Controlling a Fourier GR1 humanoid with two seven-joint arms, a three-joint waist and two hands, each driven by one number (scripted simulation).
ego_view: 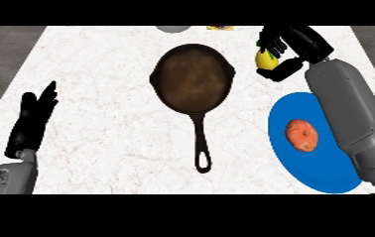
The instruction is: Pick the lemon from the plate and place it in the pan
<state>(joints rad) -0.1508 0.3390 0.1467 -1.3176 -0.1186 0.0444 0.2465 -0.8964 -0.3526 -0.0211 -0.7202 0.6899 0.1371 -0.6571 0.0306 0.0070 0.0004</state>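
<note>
White marble worktop [95,72] with a dark pan [193,77] mid-scene, empty so far. Blue plate [285,113] at right only has 1 orange fruit [302,135] on it. Right robot hand [282,50] is curled round the lemon [265,59], up beside the pan's right rim. Left robot hand [33,119] rests with fingers straight. Looks like carry stage; next it needs shifting left over the pan, then letting go.

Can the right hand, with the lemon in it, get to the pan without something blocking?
Probably yes. The right hand holds the lemon just to the right of the pan, and nothing stands on the counter between them.
</note>
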